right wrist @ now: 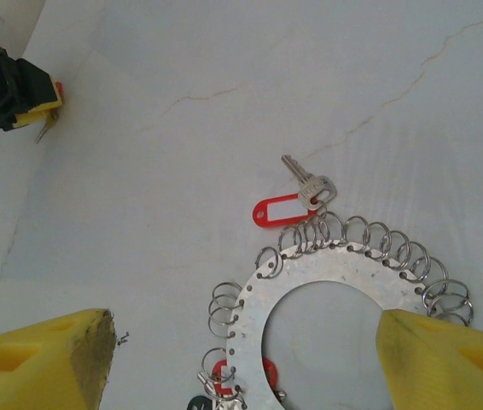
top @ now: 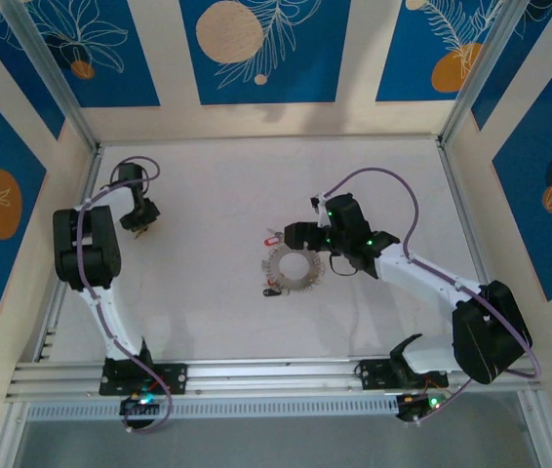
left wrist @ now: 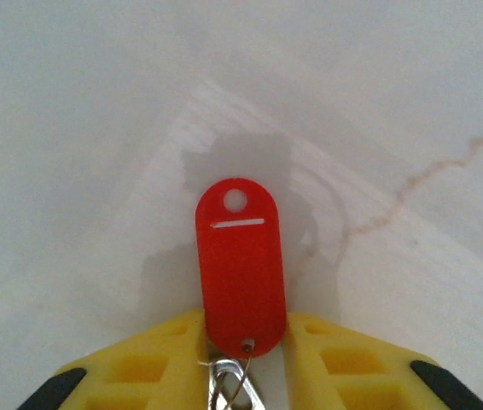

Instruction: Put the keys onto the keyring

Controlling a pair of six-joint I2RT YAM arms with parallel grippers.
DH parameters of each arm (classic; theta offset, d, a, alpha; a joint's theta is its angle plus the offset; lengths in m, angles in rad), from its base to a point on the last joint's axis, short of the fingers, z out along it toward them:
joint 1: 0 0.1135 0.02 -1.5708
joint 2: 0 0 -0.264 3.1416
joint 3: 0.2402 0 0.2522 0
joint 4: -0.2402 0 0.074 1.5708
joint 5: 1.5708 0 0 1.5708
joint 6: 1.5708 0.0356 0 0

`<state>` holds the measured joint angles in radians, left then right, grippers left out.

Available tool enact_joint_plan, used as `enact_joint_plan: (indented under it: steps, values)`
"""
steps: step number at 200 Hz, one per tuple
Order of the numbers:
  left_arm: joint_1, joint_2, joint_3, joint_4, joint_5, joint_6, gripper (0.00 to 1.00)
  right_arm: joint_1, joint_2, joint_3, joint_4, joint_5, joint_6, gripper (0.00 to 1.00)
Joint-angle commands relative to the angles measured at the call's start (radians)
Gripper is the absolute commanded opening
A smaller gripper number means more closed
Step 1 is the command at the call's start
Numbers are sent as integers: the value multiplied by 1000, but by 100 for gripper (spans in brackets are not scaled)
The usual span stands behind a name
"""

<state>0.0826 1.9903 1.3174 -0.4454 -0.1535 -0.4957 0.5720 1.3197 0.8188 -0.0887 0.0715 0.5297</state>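
In the top view the left gripper (top: 139, 220) hangs well apart from the keyring (top: 278, 263), far off to its left. The right gripper (top: 295, 234) hovers at the ring's far rim, with a loose key (top: 272, 237) just beside its fingers.

In the left wrist view the left gripper (left wrist: 243, 325) is drawn narrow onto a red tag (left wrist: 241, 256), one yellow finger (left wrist: 156, 367) against each long edge. A small split ring (left wrist: 229, 389) hangs from the tag's near end, between the fingers; the key on it is hidden. The tag looks light, stiff and slick. Pinched by its edges it could swivel or squirt out, so a hold across its flat faces would likely be surer.

In the right wrist view the right gripper (right wrist: 241, 329) stands wide and empty, and the keyring's (right wrist: 327, 282) round hole lies between its fingers. The keyring is a flat silvery plate, its outer edge punched and hung with many wire loops (right wrist: 369, 235). The loose key (right wrist: 305, 181), with its own red tag, lies just ahead of the far rim. The plate looks thin and rigid, flat on the table (right wrist: 182, 171); I judge its rim the place to pin it.
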Motion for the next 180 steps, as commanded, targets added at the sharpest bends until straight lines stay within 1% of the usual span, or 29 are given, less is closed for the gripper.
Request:
enact_joint_plan:
  steps: [1,25,36,52,73,87,114,131,146,158,180]
  values:
    - [-85,-8,-73,-78,167,0,25,16,8,-10,37,19,33,81]
    - [-166,-77,-159,-30,193,-34,25,22,21,-19,50,32,48,81]
    - [-227,-102,-194,-10,201,-40,25,22,26,-28,65,37,57,81]
    - [-322,-120,-225,-21,178,-33,25,20,36,-32,78,38,58,81]
    - [-419,-152,-301,12,216,-45,25,20,38,-21,34,49,44,81]
    - [-480,-189,-349,13,216,-58,25,20,21,-36,7,68,41,81]
    - [-603,-312,-447,9,213,-82,26,0,-36,-93,-18,77,33,81]
    - [-671,-377,-476,-29,205,-87,27,-19,-77,-127,-34,82,32,82]
    - [-707,-433,-487,-70,187,-90,28,-48,-105,-164,-24,67,32,82]
    - [-713,-489,-493,-99,163,-92,31,-81,-114,-173,-31,36,35,82]
    - [-713,-574,-454,-157,71,-60,41,-116,-119,-167,-83,18,38,82]
